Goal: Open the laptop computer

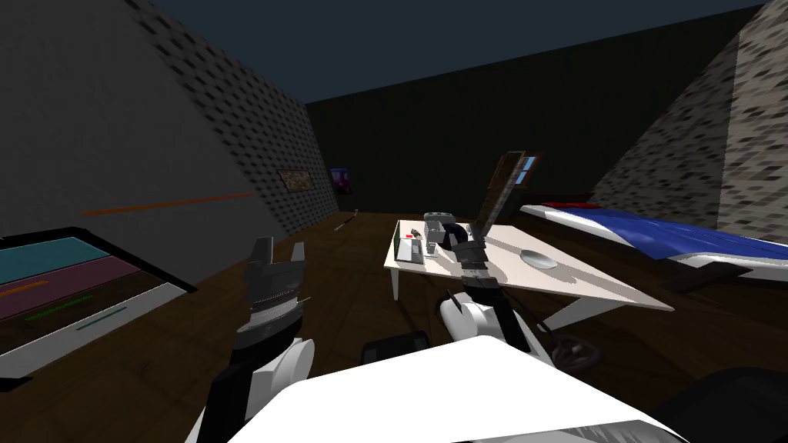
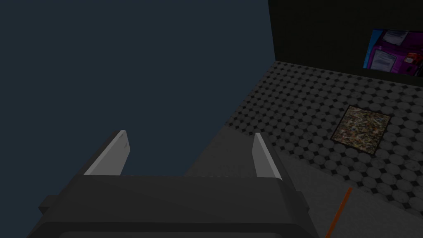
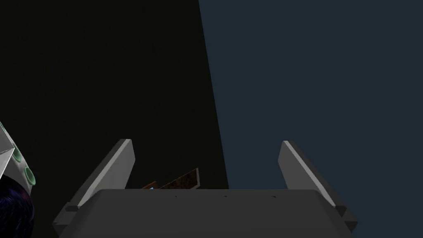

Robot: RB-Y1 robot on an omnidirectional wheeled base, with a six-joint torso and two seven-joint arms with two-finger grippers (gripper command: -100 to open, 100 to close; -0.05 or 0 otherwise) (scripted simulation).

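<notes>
Left end effector (image 1: 278, 254) (image 2: 190, 133): I am holding it raised at my left side, well apart from the table (image 1: 600, 288). Its fingers are standing fully apart and gripping nothing.

Right end effector (image 1: 465, 244) (image 3: 206, 142): I am reaching it out over the table's left half. Its fingers are spread wide with nothing between them. It is sitting just beside a grey boxy device (image 1: 437, 224) (image 3: 12, 161) and a dark purple round object (image 1: 455, 233) (image 3: 14, 210).

Laptop (image 1: 410, 251): a flat light grey slab, lying at the table's left short edge, near the right end effector but not touching it. I cannot tell how its lid is standing.

A shallow grey dish (image 1: 539, 259) is resting near the table's middle. A bed (image 1: 692, 238) with a blue cover is lying beyond the table's right end.
</notes>
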